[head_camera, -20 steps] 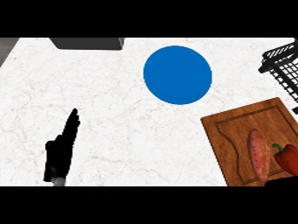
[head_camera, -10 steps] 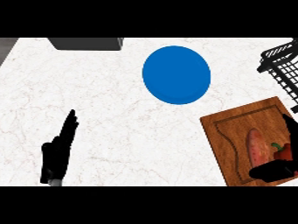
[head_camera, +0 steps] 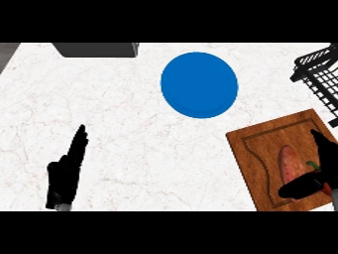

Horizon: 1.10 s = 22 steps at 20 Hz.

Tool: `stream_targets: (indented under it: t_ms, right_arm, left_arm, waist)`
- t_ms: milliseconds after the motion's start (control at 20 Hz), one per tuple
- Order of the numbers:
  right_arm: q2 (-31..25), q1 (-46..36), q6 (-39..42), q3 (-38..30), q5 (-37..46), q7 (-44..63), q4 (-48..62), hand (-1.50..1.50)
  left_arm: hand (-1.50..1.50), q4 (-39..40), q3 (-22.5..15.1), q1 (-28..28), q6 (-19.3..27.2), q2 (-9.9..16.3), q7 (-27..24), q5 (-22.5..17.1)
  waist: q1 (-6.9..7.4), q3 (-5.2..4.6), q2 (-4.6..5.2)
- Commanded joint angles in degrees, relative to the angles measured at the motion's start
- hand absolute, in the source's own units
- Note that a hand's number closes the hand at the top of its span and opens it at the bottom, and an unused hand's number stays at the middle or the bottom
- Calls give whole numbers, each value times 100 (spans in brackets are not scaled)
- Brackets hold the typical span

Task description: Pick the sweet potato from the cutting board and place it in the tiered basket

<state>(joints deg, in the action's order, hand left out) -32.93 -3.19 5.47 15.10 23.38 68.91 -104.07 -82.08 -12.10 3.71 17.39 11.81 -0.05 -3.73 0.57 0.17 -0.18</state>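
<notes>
A pinkish sweet potato (head_camera: 289, 163) lies lengthwise on the wooden cutting board (head_camera: 263, 144) at the lower right. My right hand (head_camera: 332, 161) hovers over the board's right side, open, fingers stretched up the view and thumb (head_camera: 297, 186) reaching across over the potato's near end. It partly hides a red pepper (head_camera: 314, 167) with a green stem next to the potato. The black wire tiered basket (head_camera: 331, 79) stands at the right edge, beyond the board. My left hand (head_camera: 65, 171) rests open at the lower left, fingers pointing up.
A blue plate (head_camera: 199, 85) lies on the white marble counter (head_camera: 113, 109) at the upper middle. A dark grey box (head_camera: 97, 49) sits at the counter's far edge, upper left. The counter's left edge runs diagonally at the top left corner.
My right hand has come up from the lower right edge onto the cutting board, now beside the sweet potato and covering much of the pepper. The left hand has shifted slightly.
</notes>
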Motion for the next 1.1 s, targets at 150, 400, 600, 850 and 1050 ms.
stream_targets:
  t_ms: [150, 400, 600, 850, 1050]
  right_arm:
    - [308, -221, 501, 129, 17, 1337, 122, -150]
    - [328, -203, 577, -174, -264, 961, 510, -150]
    - [564, -242, 478, -97, -108, 1015, 828, -150]
    - [544, 21, 514, -335, -189, 551, 983, -150]
    - [598, 271, 569, -338, -66, 736, 433, 150]
  left_arm:
    - [0, 173, -5, 104, 34, -94, 110, 51]
    - [0, 159, 26, -87, 61, -119, 324, 105]
    - [0, 65, -37, 75, 27, -131, 214, 162]
    - [0, 237, 271, -45, -259, 72, 149, -20]
    - [0, 437, 75, -156, 137, -342, 187, 275]
  waist:
    - [-32, -26, 18]
    - [-51, -21, 23]
    - [-18, -21, 19]
    - [-54, -20, 21]
    - [-118, -23, 12]
